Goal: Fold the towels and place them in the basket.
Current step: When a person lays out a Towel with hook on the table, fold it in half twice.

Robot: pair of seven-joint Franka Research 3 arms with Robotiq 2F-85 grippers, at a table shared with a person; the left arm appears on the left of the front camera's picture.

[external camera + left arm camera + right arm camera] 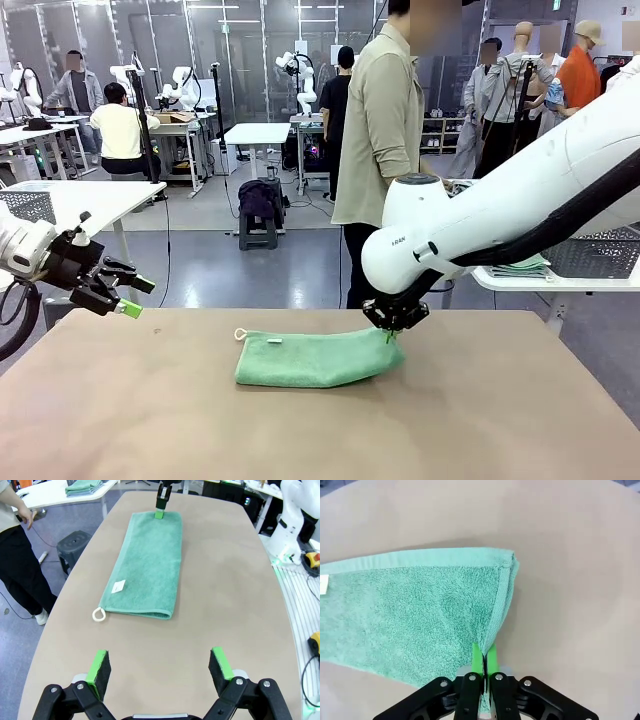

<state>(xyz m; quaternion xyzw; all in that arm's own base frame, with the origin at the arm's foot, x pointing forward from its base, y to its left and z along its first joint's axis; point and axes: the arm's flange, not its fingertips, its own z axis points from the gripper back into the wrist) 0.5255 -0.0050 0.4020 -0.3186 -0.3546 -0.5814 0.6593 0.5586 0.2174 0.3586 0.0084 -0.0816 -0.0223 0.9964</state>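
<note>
Towel (315, 358), mint green and doubled lengthwise, lies at the middle of the desk (150, 420) in the front view. Right end effector (393, 325) is clamped tight on the hem at its right end. From the wrist it seems to catch both layers, though that is hard to confirm. Left end effector (133, 298) hangs at frame left, spread wide and empty. Risk: the thin pinch slips, or one layer pulls free and the fold opens, since nothing pins the other end.

Right wrist view's edge cuts green towel (410, 605); label (118, 585) print unreadable.
</note>
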